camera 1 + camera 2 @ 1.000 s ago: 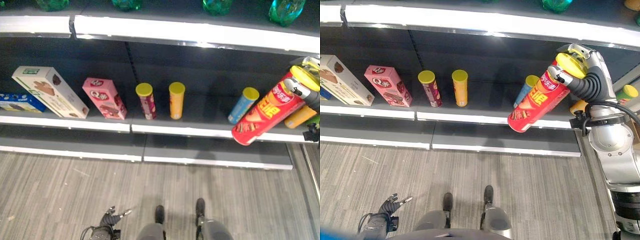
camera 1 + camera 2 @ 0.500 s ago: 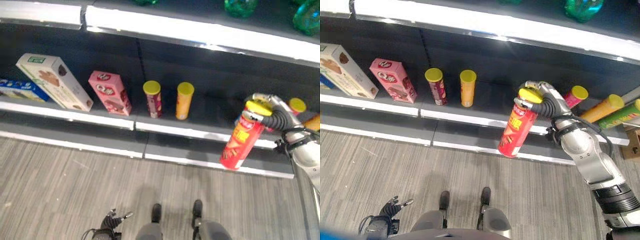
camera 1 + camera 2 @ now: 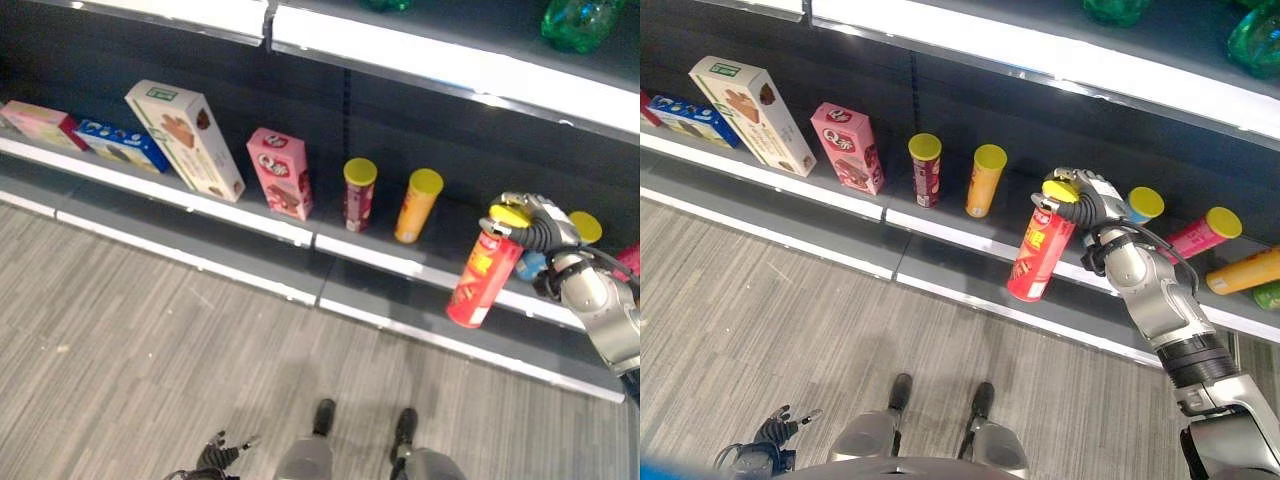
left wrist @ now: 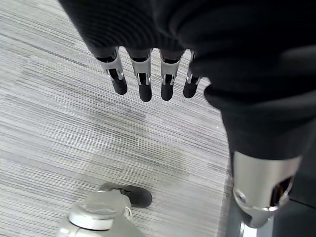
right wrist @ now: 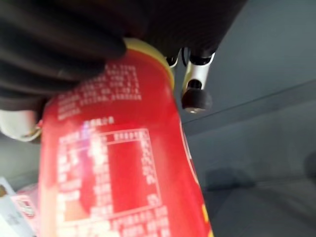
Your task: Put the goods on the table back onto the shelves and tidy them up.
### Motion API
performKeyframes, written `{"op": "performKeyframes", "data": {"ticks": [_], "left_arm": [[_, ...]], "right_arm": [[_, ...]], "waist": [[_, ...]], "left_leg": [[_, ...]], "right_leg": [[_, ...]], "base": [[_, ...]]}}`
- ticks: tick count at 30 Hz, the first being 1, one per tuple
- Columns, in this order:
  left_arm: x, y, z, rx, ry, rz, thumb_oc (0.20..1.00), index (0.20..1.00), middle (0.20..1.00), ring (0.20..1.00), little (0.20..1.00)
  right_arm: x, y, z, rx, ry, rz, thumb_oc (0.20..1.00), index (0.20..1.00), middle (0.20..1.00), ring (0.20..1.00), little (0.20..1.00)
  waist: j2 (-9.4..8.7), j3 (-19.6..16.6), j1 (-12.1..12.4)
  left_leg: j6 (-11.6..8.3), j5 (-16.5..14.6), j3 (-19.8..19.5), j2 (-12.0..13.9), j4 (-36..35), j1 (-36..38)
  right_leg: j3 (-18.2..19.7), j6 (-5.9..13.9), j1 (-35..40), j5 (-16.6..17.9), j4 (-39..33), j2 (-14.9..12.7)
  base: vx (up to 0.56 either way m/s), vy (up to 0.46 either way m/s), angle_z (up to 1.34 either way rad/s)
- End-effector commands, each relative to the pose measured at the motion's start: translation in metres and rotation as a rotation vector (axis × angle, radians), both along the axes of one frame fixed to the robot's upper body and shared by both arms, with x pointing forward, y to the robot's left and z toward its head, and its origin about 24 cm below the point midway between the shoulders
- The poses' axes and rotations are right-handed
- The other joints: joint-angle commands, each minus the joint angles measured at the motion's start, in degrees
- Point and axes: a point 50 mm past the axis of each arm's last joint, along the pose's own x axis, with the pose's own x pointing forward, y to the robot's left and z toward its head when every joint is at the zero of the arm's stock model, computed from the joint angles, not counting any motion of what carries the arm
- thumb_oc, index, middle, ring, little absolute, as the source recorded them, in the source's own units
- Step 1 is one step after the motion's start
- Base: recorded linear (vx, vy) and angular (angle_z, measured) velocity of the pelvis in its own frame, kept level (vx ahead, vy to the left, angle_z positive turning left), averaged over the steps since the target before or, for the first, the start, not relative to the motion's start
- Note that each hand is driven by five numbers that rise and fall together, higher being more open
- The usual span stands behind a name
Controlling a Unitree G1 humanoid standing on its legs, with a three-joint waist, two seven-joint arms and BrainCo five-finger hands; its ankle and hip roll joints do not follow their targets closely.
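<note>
Right hand [image 3: 1087, 197]: gripping red can [image 3: 1037, 255] by its yellow-lidded top.
Can axis: near upright, hanging just before the shelf [image 3: 940, 228] edge.
Left hand [image 4: 143, 79]: fingers relaxed, empty.

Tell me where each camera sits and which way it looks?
Left eye view: on the head, looking down at the shelf and floor; the right hand holds the red can.
Right eye view: on the head beside it, sharing the same shelf, can and pink box; the left hand hangs low.
Left wrist view: on the left wrist, looking down at the floor past straight fingers.
Right wrist view: on the right wrist, against the red can, shelf behind.
</note>
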Motion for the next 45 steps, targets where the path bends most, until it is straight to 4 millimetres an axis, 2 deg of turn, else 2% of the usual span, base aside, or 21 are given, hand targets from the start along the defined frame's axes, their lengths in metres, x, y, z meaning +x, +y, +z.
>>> {"op": "performKeyframes", "data": {"ticks": [1, 7, 12, 19, 20, 23, 24, 28, 37, 42, 45], "left_arm": [[0.001, 0.006, 0.003, 0.030, -0.007, -0.010, 1.000, 1.000, 1.000, 1.000, 1.000], [0.000, 0.009, 0.002, 0.049, 0.015, 0.013, 1.000, 1.000, 1.000, 1.000, 1.000], [0.004, 0.005, 0.001, 0.056, 0.011, 0.012, 1.000, 1.000, 1.000, 1.000, 1.000], [0.018, -0.002, 0.002, 0.066, -0.021, -0.017, 1.000, 1.000, 1.000, 1.000, 1.000], [0.025, -0.005, 0.004, 0.068, -0.043, -0.029, 1.000, 1.000, 1.000, 1.000, 1.000], [0.030, -0.007, 0.006, 0.070, -0.064, -0.041, 1.000, 1.000, 1.000, 1.000, 1.000], [0.040, -0.012, 0.011, 0.065, -0.116, -0.063, 1.000, 1.000, 1.000, 1.000, 1.000], [0.044, -0.017, 0.012, 0.053, -0.141, -0.076, 1.000, 1.000, 1.000, 1.000, 1.000], [0.050, -0.020, 0.015, 0.066, -0.161, -0.096, 1.000, 1.000, 1.000, 1.000, 1.000], [0.052, -0.021, 0.016, 0.073, -0.170, -0.098, 1.000, 1.000, 1.000, 1.000, 1.000], [0.050, -0.020, 0.013, 0.073, -0.152, -0.095, 1.000, 1.000, 1.000, 1.000, 1.000]], "right_arm": [[0.006, 0.005, 0.037, -0.060, -0.183, -0.007, 0.200, 0.200, 0.200, 0.200, 0.200], [0.003, -0.007, 0.054, -0.104, -0.326, -0.120, 0.200, 0.200, 0.200, 0.200, 0.200], [0.004, -0.017, 0.058, -0.102, -0.396, -0.202, 0.200, 0.200, 0.200, 0.200, 0.200], [0.004, -0.023, 0.076, -0.083, -0.539, -0.284, 0.200, 0.200, 0.200, 0.200, 0.200], [0.002, -0.024, 0.085, -0.089, -0.616, -0.316, 0.200, 0.200, 0.200, 0.200, 0.200], [-0.002, -0.025, 0.094, -0.089, -0.685, -0.336, 0.200, 0.200, 0.200, 0.200, 0.200], [-0.008, -0.029, 0.102, -0.098, -0.749, -0.369, 0.200, 0.200, 0.200, 0.200, 0.200], [-0.017, -0.035, 0.109, -0.085, -0.843, -0.421, 0.200, 0.200, 0.200, 0.200, 0.200], [-0.028, -0.043, 0.114, -0.056, -0.939, -0.488, 0.200, 0.200, 0.200, 0.200, 0.200], [-0.029, -0.059, 0.113, -0.063, -0.948, -0.576, 0.200, 0.200, 0.200, 0.200, 0.200], [-0.029, -0.061, 0.110, -0.063, -0.942, -0.589, 0.200, 0.200, 0.200, 0.200, 0.200]], "waist": [[0.52, -1.7, 0.9], [0.21, 0.1, 1.8], [0.19, 1.1, 2.5], [0.62, 3.8, 3.1], [0.99, 4.7, 3.3], [1.23, 5.4, 3.4], [1.56, 5.9, 3.6], [1.98, 6.3, 3.5], [2.48, 7.2, 3.1], [3.18, 7.8, 2.7], [3.33, 7.8, 2.5]], "left_leg": [[-2.72, -3.2, 4.0, 3.9, 0.5, -0.3], [-3.15, -2.0, 3.4, 4.2, 0.2, -3.9], [-3.40, -1.3, 2.9, 4.2, 0.0, -5.8], [-3.97, -0.2, 1.6, 4.2, 0.0, -9.1], [-4.11, 0.1, 1.3, 4.2, 0.0, -10.0], [-4.27, 0.4, 0.9, 4.3, 0.0, -10.8], [-4.43, 0.7, 0.6, 4.3, -0.1, -11.7], [-4.70, 0.9, 0.3, 4.3, -0.1, -12.5], [-4.91, 1.3, -0.2, 4.1, -0.1, -14.2], [-5.12, 1.5, 0.1, 3.8, -0.1, -15.2], [-5.13, 1.5, 0.1, 3.8, -0.1, -15.3]], "right_leg": [[-0.6, 5.63, 0.3, -4.4, 1.7, -4.1], [-1.2, 5.84, -2.6, -3.6, 1.0, -4.0], [-1.6, 5.88, -3.9, -3.4, 0.8, -4.0], [-2.0, 5.70, -6.4, -3.4, 1.0, -3.8], [-2.3, 5.63, -7.0, -3.6, 1.1, -3.7], [-2.6, 5.57, -7.5, -3.6, 1.2, -3.7], [-3.1, 5.61, -8.0, -3.6, 1.1, -3.7], [-3.8, 5.77, -8.4, -3.7, 0.9, -3.7], [-4.3, 5.99, -9.5, -3.6, 0.8, -4.0], [-4.4, 6.33, -10.5, -3.1, 0.8, -4.4], [-4.5, 6.38, -10.7, -3.0, 0.8, -4.5]], "base": [[-0.03, 0.008, 0.06], [-0.03, 0.009, 0.11], [-0.02, 0.004, 0.08], [-0.03, -0.014, 0.09], [-0.03, -0.034, 0.16], [-0.03, -0.038, 0.14], [-0.03, -0.034, 0.13], [-0.02, -0.015, 0.18], [0.00, 0.000, 0.00], [0.00, 0.000, 0.00], [0.00, 0.000, 0.00]]}}
